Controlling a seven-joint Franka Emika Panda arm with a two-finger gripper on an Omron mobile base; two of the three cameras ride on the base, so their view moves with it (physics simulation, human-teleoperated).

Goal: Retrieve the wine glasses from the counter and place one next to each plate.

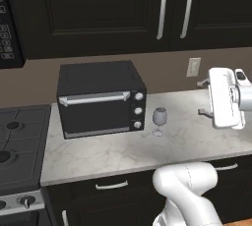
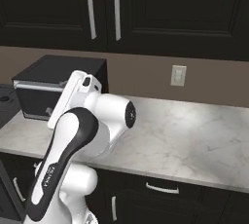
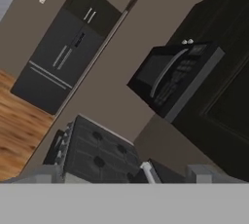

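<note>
Glass: small grey see-through stemmed wine glass (image 1: 159, 120), upright, centre of left base view, on white-grey marbled counter (image 1: 197, 141).
Jaws: gripper (image 1: 203, 97) spread wide, holding nothing.

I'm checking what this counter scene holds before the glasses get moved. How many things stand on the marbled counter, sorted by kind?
Wine glass: 1
Toaster oven: 1
Total on the counter: 2
</note>
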